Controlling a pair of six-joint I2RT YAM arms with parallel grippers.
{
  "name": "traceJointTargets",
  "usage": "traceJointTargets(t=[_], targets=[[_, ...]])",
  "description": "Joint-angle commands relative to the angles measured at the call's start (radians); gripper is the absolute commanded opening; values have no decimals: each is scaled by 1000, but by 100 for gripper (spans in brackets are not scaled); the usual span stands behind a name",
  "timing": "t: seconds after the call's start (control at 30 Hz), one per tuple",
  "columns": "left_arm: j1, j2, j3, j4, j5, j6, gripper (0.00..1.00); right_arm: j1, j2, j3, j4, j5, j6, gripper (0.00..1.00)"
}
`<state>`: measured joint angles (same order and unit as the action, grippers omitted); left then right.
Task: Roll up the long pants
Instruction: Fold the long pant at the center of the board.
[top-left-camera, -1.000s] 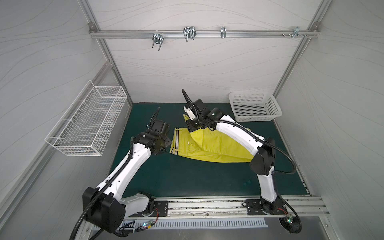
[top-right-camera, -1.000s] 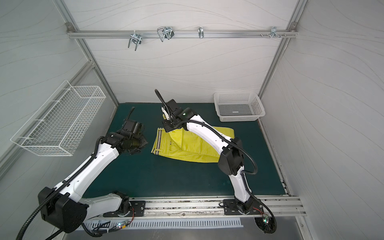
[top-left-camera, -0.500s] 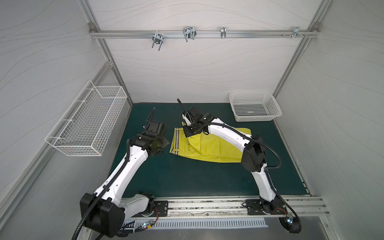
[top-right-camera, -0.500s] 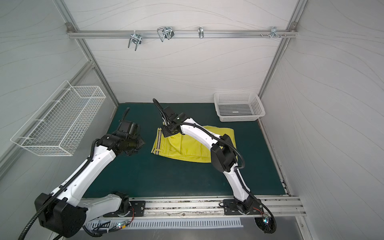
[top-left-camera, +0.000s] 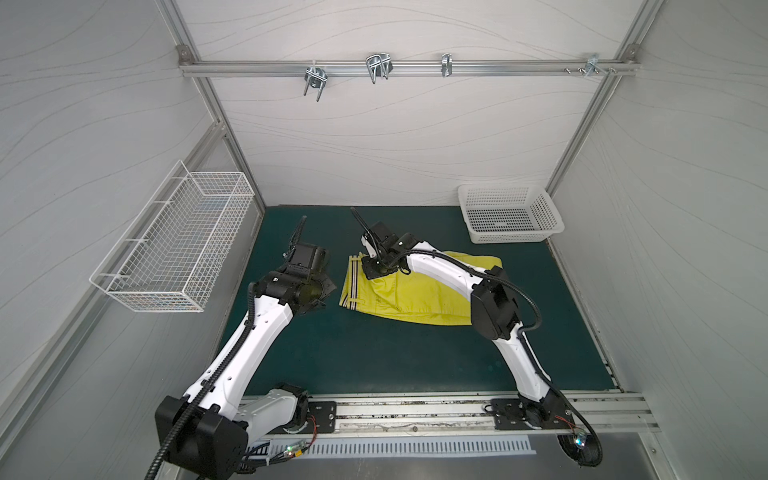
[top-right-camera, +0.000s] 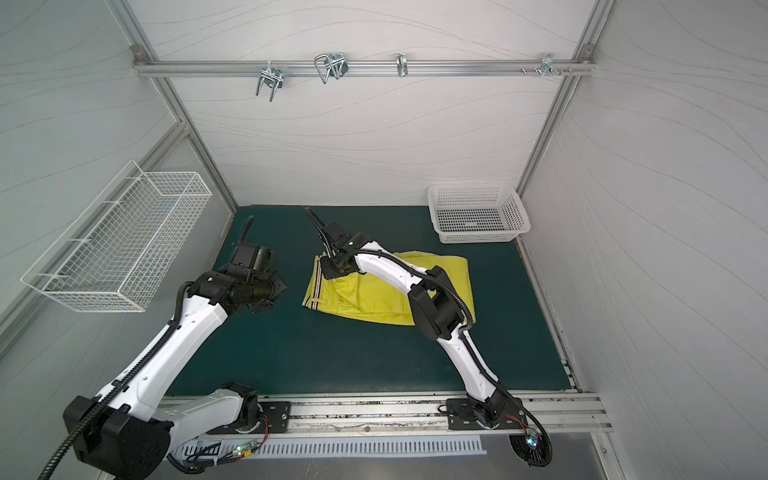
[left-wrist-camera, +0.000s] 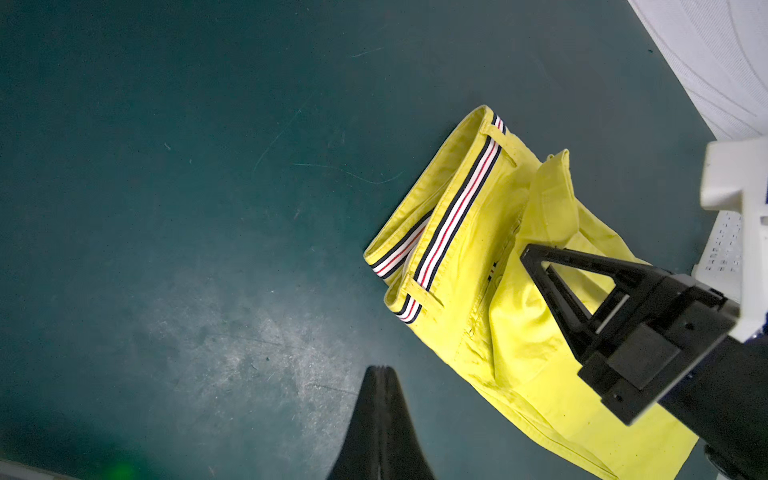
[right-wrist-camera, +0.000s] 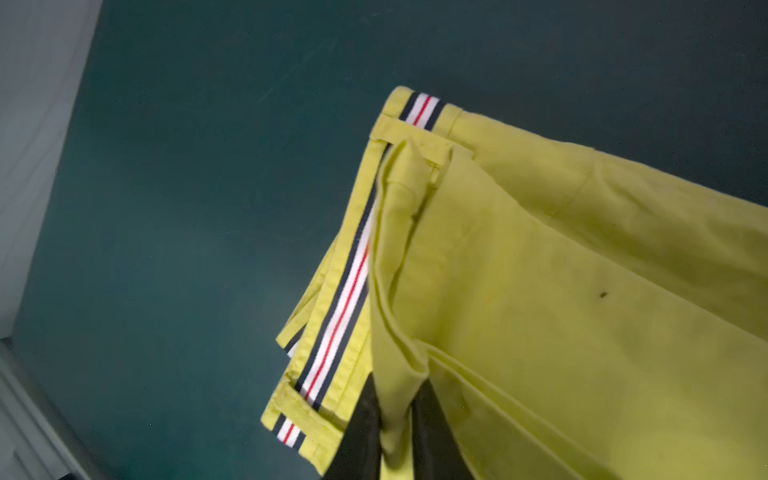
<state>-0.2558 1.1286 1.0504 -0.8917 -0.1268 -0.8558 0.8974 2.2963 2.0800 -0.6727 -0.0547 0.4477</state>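
Lowered since the earlier frames, the right gripper (right-wrist-camera: 395, 405) has been brought from above the cloth down onto the long pants (top-left-camera: 419, 301), just behind the striped waistband (left-wrist-camera: 453, 216). The yellow end that was held aloft has thereby been laid over the waist end. The garment is now seen folded over itself, flat on the green mat (top-left-camera: 374, 357) between the two arms in both top views.

A fold of the yellow fabric is seen between the right fingers (right-wrist-camera: 361, 432), which are narrowly parted. Whether that fold is still clamped cannot be told. The left gripper (left-wrist-camera: 379, 399) is pressed together and empty, held over bare mat near the waistband without touching it.

The fold-over is judged to be done and the rolling not yet begun. A clean release is called for next, so that the top layer is not dragged askew, and then a start from one short end.
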Motion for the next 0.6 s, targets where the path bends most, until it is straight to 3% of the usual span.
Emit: traceJointTargets(t=[0.0, 0.07, 0.27, 0.47, 0.57], targets=[[6, -16, -6, -5, -2, 3, 1, 13, -34, 13, 28, -50, 3, 35], [6, -20, -13, 6, 2, -3, 1, 13, -75, -1, 31, -37, 0, 49], [6, -7, -14, 30, 23, -9, 1, 7, -213, -56, 2, 5, -47, 58], [6, 11, -13, 40, 38, -15, 0, -44, -444, -348, 89, 100, -47, 62], [6, 13, -16, 52, 38, -15, 0, -88, -439, -420, 85, 40, -42, 49]])
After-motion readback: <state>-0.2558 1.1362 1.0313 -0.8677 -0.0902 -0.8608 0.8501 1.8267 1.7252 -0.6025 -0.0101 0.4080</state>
